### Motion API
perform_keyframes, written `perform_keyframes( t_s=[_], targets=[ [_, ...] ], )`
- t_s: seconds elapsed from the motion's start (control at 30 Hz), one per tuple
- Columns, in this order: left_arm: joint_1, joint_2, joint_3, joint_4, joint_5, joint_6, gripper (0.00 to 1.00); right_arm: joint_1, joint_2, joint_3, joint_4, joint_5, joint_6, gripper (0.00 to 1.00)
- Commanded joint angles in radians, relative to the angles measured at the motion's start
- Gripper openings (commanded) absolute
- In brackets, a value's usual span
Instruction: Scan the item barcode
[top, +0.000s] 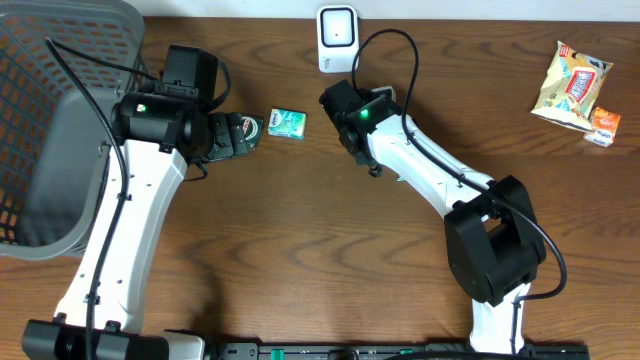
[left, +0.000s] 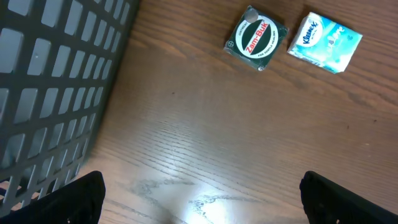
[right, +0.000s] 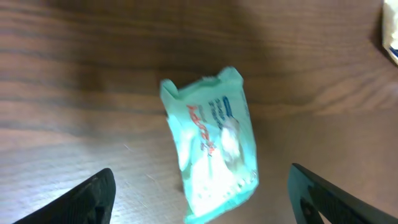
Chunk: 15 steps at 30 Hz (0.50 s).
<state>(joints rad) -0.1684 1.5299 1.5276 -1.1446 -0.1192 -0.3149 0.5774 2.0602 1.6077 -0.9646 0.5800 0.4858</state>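
Grippers first: our left gripper (left: 202, 180) hangs with its jaws wide apart over the wooden table (top: 300, 250), and our right gripper (right: 202, 174) is spread open too, holding nothing. We see the tissue pack (top: 287, 122) lying on the wood between them, just beside a green tin (left: 255, 38), with the scanner (top: 338, 38) at the far edge.

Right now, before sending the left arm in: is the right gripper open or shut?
Open: the right gripper shows fingers wide apart in its wrist view, a small mint-green packet lying untouched on the table between them.
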Motion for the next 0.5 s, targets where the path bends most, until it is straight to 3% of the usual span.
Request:
perform_keyframes(
  t_s=[0.0, 0.17, 0.47],
  targets=[
    [0.002, -0.002, 0.001, -0.002, -0.016, -0.005, 0.99, -0.008, 0.013, -0.039, 0.046, -0.002, -0.065, 0.82],
    [0.002, -0.002, 0.001, -0.002, -0.016, -0.005, 0.99, -0.011, 0.016, -0.081, 0.092, 0.063, -0.087, 0.83],
    [0.002, -0.002, 0.001, -0.002, -0.016, -0.005, 0.99, -0.016, 0.016, -0.172, 0.19, 0.069, -0.149, 0.75]
  ],
)
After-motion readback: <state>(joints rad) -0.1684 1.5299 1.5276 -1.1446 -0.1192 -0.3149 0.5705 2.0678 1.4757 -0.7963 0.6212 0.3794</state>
